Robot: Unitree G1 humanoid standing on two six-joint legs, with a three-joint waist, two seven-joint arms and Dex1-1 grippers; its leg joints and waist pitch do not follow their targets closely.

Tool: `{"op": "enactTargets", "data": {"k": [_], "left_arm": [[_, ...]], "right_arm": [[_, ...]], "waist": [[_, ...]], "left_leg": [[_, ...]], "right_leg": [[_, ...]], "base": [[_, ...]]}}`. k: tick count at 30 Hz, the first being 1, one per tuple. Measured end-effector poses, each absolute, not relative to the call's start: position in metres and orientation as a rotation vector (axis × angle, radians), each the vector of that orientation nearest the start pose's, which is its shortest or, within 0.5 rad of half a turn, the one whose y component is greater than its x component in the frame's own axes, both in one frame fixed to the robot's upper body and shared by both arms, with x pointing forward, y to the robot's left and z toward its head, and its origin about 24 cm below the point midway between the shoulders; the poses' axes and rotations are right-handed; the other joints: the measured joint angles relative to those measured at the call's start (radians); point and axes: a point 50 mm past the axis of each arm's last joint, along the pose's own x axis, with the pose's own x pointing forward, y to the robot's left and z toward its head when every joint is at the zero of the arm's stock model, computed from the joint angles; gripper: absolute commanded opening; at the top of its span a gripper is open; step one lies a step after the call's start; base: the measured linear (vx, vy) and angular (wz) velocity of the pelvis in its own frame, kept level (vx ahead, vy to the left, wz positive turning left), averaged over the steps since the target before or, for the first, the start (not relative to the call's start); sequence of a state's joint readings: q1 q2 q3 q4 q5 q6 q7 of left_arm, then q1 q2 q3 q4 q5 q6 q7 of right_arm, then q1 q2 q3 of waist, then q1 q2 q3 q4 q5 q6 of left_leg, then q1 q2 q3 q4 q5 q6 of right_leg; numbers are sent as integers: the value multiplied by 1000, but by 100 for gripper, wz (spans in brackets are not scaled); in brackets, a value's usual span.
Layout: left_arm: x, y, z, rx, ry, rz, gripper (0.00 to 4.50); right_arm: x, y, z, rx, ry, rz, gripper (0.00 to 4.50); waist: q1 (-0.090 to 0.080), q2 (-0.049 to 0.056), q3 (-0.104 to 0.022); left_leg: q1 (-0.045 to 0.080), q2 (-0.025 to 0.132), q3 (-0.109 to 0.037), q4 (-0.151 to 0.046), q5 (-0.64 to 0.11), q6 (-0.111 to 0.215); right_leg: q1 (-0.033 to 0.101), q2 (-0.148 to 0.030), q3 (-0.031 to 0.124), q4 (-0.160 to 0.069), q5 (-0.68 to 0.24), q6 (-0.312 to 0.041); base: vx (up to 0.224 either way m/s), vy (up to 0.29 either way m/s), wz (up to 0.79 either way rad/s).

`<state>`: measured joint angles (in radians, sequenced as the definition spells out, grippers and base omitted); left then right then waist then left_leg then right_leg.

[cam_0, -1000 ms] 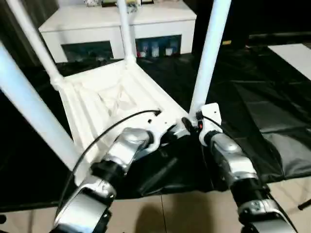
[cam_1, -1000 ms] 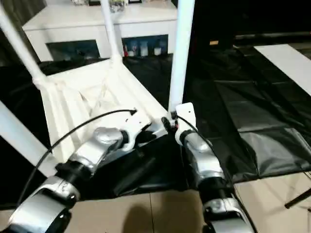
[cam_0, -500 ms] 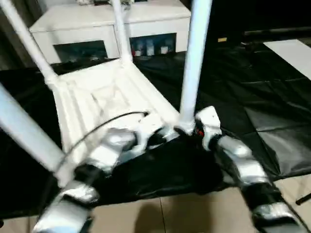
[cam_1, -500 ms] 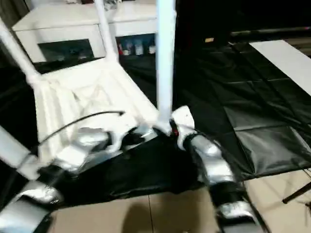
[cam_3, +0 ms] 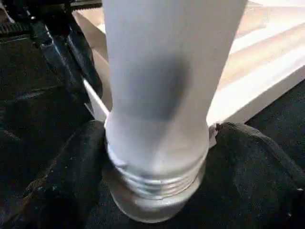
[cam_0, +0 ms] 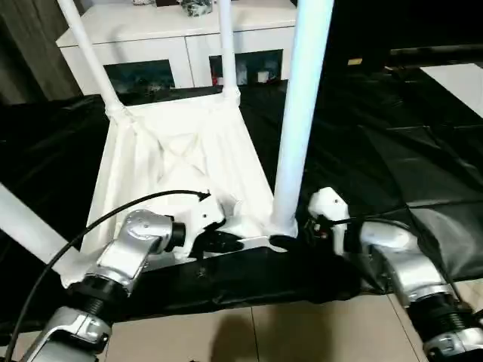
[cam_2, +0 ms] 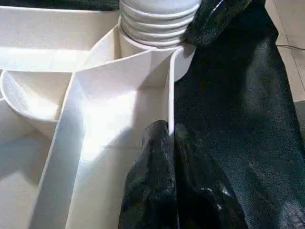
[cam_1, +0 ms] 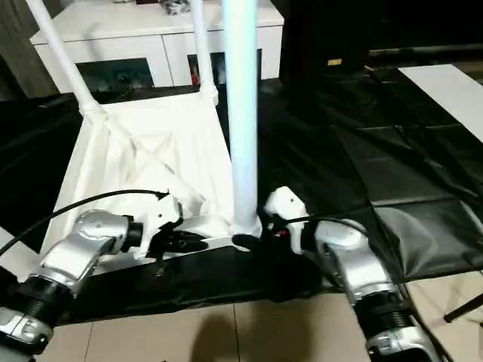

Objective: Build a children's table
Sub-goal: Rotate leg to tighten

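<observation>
Right gripper point(cam_3: 157, 157), jaws wide, straddles table leg point(cam_0: 298, 121) base; left gripper point(cam_2: 170, 138) pinches tabletop rim point(cam_2: 170, 90), on the near side. Next probably: screw leg tighter.

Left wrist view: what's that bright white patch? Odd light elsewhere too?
In the left wrist view, light glares off the table on its ribbed underside; in the right wrist view, a dark shadow lies across the leg; in the left eye view, the black sheet shows a pale sheen on its folds.

We see the all-white children's table point(cam_0: 181, 162) beside our black-fingered left gripper point(cam_0: 226, 241), plain black sheeting point(cam_0: 392, 151) beyond our right gripper point(cam_0: 290, 243), silver forearms point(cam_0: 139, 245).
</observation>
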<state>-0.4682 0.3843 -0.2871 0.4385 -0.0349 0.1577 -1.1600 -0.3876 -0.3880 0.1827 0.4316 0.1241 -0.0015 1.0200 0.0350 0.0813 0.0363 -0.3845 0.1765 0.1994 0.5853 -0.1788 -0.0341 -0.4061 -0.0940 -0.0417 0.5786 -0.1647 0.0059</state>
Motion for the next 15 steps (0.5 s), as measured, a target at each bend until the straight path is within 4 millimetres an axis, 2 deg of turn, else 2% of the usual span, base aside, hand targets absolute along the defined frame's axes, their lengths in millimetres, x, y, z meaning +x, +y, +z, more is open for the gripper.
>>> {"op": "enactTargets", "data": {"k": [6, 8, 11, 15], "left_arm": [[295, 134, 41, 326, 442, -1311, 0], [295, 135, 42, 325, 443, -1311, 0], [294, 135, 42, 327, 443, -1312, 0], [294, 135, 42, 328, 446, -1309, 0]], "right_arm": [[294, -152, 44, -228, 243, 1155, 315], [294, -152, 45, -221, 243, 1159, 311], [293, -152, 44, -211, 247, 1165, 280], [293, -150, 43, -196, 246, 1157, 269]], "waist": [[1, 0, 0], [1, -1, 0], [1, -1, 1], [1, -1, 1]], "left_leg": [[0, 0, 0, 0, 0, 0], [0, 0, 0, 0, 0, 0], [0, 0, 0, 0, 0, 0], [0, 0, 0, 0, 0, 0]], "right_leg": [[0, 0, 0, 0, 0, 0], [0, 0, 0, 0, 0, 0], [0, 0, 0, 0, 0, 0], [0, 0, 0, 0, 0, 0]], "base": [[0, 0, 0], [0, 0, 0], [0, 0, 0], [0, 0, 0]]}}
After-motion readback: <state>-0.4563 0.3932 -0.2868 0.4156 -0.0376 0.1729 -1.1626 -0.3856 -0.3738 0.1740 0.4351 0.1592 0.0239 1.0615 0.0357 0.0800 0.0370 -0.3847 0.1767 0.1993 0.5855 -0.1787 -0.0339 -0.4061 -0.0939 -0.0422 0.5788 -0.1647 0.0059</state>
